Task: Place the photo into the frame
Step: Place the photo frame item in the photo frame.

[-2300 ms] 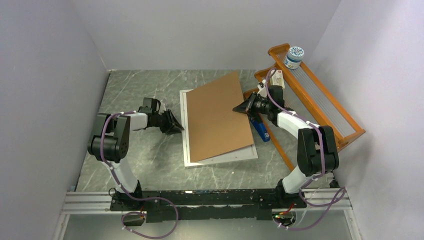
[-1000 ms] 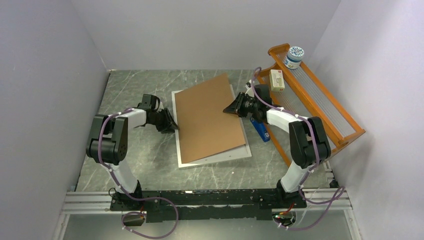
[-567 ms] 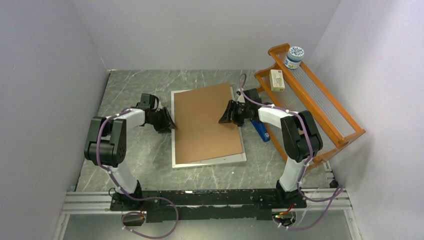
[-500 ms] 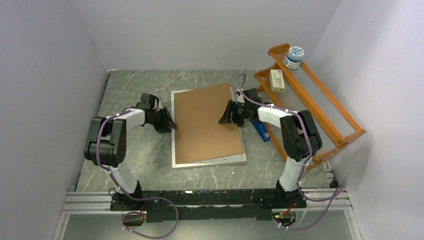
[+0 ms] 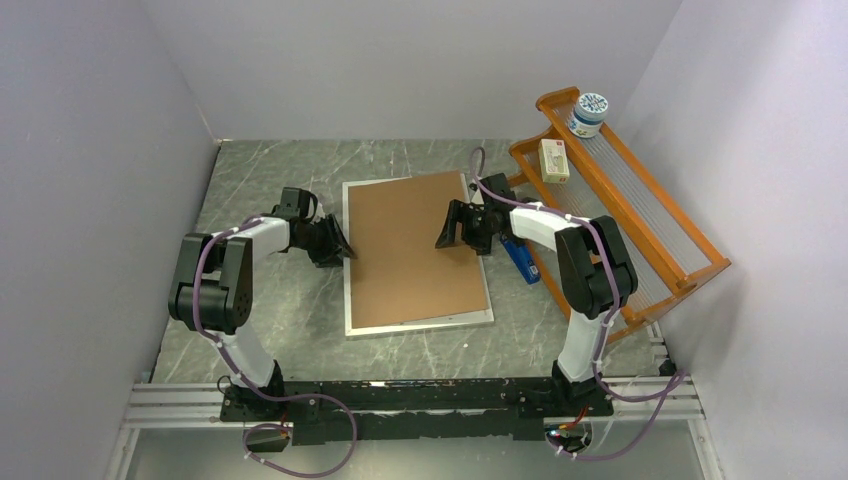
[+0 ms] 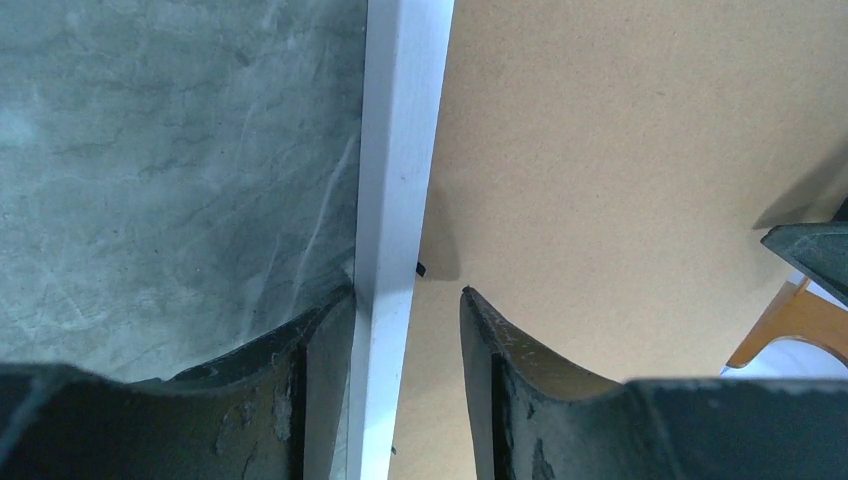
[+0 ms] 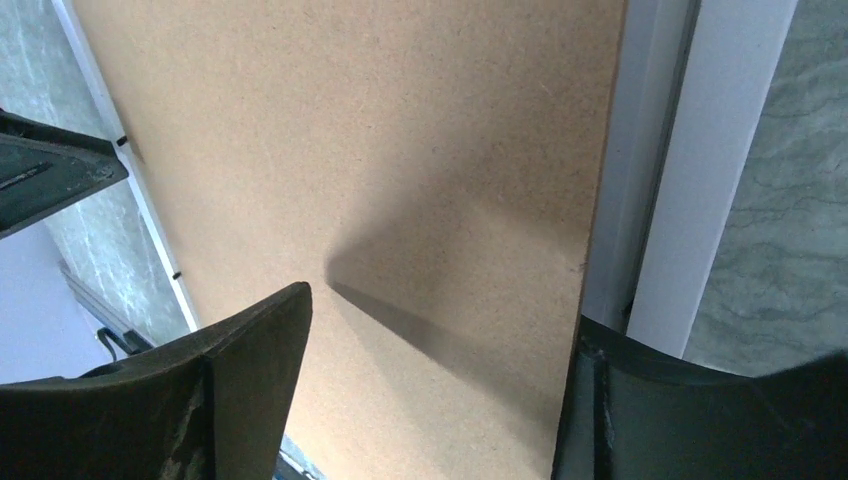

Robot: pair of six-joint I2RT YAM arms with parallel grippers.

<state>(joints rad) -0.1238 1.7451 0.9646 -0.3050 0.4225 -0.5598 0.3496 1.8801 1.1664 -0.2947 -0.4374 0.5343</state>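
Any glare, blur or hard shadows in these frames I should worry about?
Top external: even diffuse light, sharp, no glare on the backing board. Left wrist: crisp; a small soft shadow on the board beside the frame. Right wrist: a dark wedge-shaped shadow falls across the board between the jaws; no glare.

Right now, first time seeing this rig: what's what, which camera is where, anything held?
Two robot arms are bolted at the table's near edge, each ending in a two-finger gripper. The wide picture comes from a fixed camera above and behind them. The two close-ups come from a camera on each wrist. On the table lies the frame, white-rimmed, with a brown backing board lying askew, overlapping its far rim. No photo shows. To its right are a blue object and an orange rack holding a jar and a small box. The left gripper straddles the frame's left rim, open. The right gripper hangs open over the board. Nothing is held.
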